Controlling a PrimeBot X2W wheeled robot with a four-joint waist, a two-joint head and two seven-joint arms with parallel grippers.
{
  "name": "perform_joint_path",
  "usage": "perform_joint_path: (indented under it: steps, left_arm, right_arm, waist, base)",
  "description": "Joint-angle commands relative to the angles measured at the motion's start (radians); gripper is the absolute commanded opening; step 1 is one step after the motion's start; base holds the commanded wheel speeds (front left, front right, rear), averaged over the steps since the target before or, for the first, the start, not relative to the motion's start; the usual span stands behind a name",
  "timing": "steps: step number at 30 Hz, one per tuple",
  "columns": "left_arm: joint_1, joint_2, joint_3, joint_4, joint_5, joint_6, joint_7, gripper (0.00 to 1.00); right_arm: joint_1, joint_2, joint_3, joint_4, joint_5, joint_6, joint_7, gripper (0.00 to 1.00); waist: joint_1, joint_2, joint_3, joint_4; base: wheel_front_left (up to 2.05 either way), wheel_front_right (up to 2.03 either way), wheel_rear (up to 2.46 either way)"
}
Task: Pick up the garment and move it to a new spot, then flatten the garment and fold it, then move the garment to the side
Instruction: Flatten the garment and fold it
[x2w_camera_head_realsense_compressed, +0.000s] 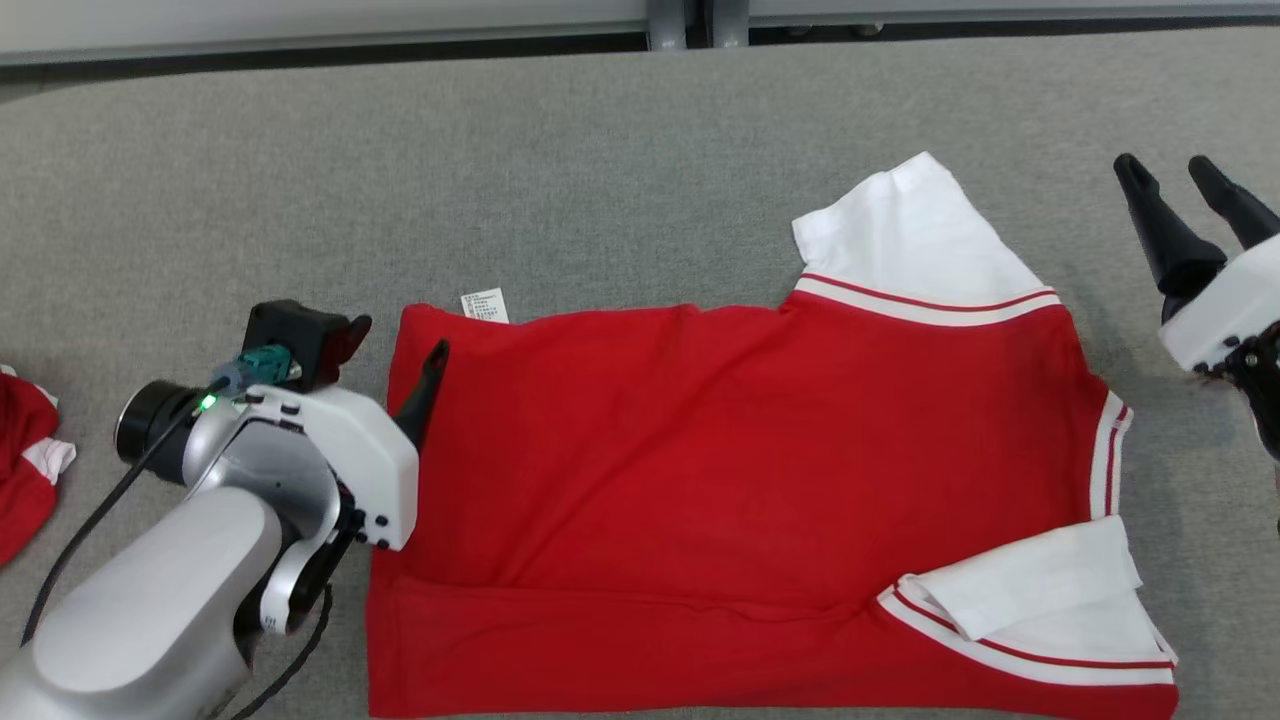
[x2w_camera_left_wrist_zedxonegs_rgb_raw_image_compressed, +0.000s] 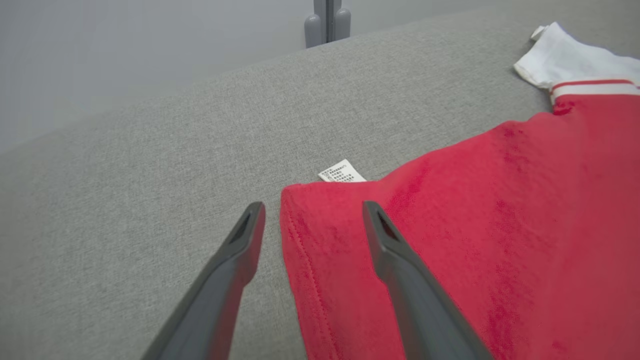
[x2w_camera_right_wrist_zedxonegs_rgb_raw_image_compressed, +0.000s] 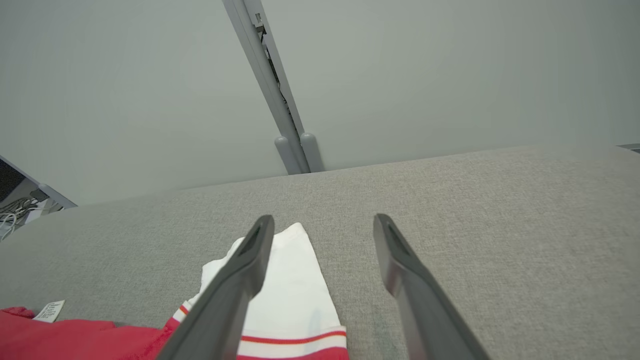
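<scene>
The garment (x2w_camera_head_realsense_compressed: 720, 470), a red shirt with white, red-striped sleeves, lies spread on the grey table (x2w_camera_head_realsense_compressed: 600, 170). Its white label (x2w_camera_head_realsense_compressed: 485, 305) pokes out at the far left corner. My left gripper (x2w_camera_head_realsense_compressed: 400, 340) is open at that corner. In the left wrist view its fingers (x2w_camera_left_wrist_zedxonegs_rgb_raw_image_compressed: 240, 250) straddle the hem of the garment (x2w_camera_left_wrist_zedxonegs_rgb_raw_image_compressed: 450, 240), one over bare table and one over red cloth, holding nothing. My right gripper (x2w_camera_head_realsense_compressed: 1190, 190) is open above the table, right of the far white sleeve (x2w_camera_head_realsense_compressed: 910, 240). In the right wrist view that gripper (x2w_camera_right_wrist_zedxonegs_rgb_raw_image_compressed: 324, 225) is empty, with the sleeve (x2w_camera_right_wrist_zedxonegs_rgb_raw_image_compressed: 295, 295) under its left finger.
Another red and white cloth (x2w_camera_head_realsense_compressed: 25, 460) lies at the table's left edge. A grey wall with a vertical post (x2w_camera_head_realsense_compressed: 685, 20) runs behind the table's far edge. Bare grey table stretches beyond the garment and to its left.
</scene>
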Motion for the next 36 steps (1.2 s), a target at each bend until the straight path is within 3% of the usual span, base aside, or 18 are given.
perform_joint_path:
  steps: [1, 13, 20, 26, 27, 29, 30, 31, 32, 34, 35, 36]
  left_arm:
    - [-0.037, -0.008, 0.000, 0.008, 0.010, -0.009, 0.003, 1.00]
    - [-0.174, -0.070, 0.000, 0.031, 0.022, -0.032, 0.040, 1.00]
    - [-0.191, -0.066, 0.005, -0.012, 0.012, -0.026, 0.060, 1.00]
    - [-0.191, -0.072, 0.012, -0.024, -0.028, -0.048, 0.084, 1.00]
    - [-0.192, -0.069, 0.011, -0.026, -0.034, -0.052, 0.093, 0.94]
    - [-0.192, -0.068, 0.013, -0.029, -0.044, -0.052, 0.095, 0.43]
    - [-0.190, -0.067, 0.014, -0.029, -0.045, -0.053, 0.098, 0.35]
    - [-0.190, -0.066, 0.014, -0.029, -0.047, -0.055, 0.099, 0.08]
    - [-0.188, -0.066, 0.015, -0.028, -0.049, -0.057, 0.100, 0.00]
    - [-0.188, -0.066, 0.016, -0.027, -0.054, -0.060, 0.098, 0.00]
    - [-0.188, -0.067, 0.019, -0.027, -0.055, -0.059, 0.091, 0.00]
    - [-0.187, -0.068, 0.020, -0.024, -0.056, -0.061, 0.088, 0.00]
  right_arm:
    - [-0.044, -0.012, 0.015, 0.024, 0.009, 0.001, -0.005, 1.00]
    - [-0.334, -0.078, 0.217, 0.254, 0.061, 0.001, 0.046, 1.00]
    - [-0.419, -0.089, 0.314, 0.343, 0.108, 0.001, 0.059, 1.00]
    - [-0.441, -0.086, 0.383, 0.397, 0.155, 0.001, 0.093, 1.00]
    - [-0.447, -0.088, 0.403, 0.404, 0.167, 0.001, 0.092, 1.00]
    - [-0.452, -0.089, 0.423, 0.408, 0.179, 0.001, 0.083, 1.00]
    - [-0.454, -0.089, 0.432, 0.411, 0.184, 0.001, 0.081, 0.90]
    - [-0.455, -0.089, 0.442, 0.414, 0.190, 0.001, 0.082, 0.57]
    - [-0.456, -0.089, 0.451, 0.418, 0.196, 0.001, 0.082, 0.45]
    - [-0.461, -0.091, 0.469, 0.424, 0.206, 0.001, 0.081, 0.10]
    - [-0.464, -0.092, 0.478, 0.425, 0.212, 0.001, 0.079, 0.00]
    - [-0.466, -0.095, 0.486, 0.423, 0.215, 0.001, 0.071, 0.00]
  waist:
    - [0.0000, 0.0000, 0.059, 0.033]
    - [0.0000, 0.0000, 0.199, 0.100]
    - [0.0000, 0.0000, 0.237, 0.122]
    - [0.0000, 0.0000, 0.255, 0.125]
    - [0.0000, 0.0000, 0.258, 0.124]
    - [0.0000, 0.0000, 0.260, 0.123]
    - [0.0000, 0.0000, 0.259, 0.123]
    - [0.0000, 0.0000, 0.259, 0.123]
    - [0.0000, 0.0000, 0.259, 0.123]
    - [0.0000, 0.0000, 0.258, 0.123]
    - [0.0000, 0.0000, 0.258, 0.123]
    - [0.0000, 0.0000, 0.255, 0.123]
  base:
    - [0.00, 0.00, 0.00]
    - [0.00, 0.00, 0.00]
    - [0.00, 0.00, 0.00]
    - [0.00, 0.00, 0.00]
    - [0.00, 0.00, 0.00]
    - [0.00, 0.00, 0.00]
    - [0.00, 0.00, 0.00]
    - [0.00, 0.00, 0.00]
    - [0.00, 0.00, 0.00]
    - [0.00, 0.00, 0.00]
    - [0.00, 0.00, 0.00]
    - [0.00, 0.00, 0.00]
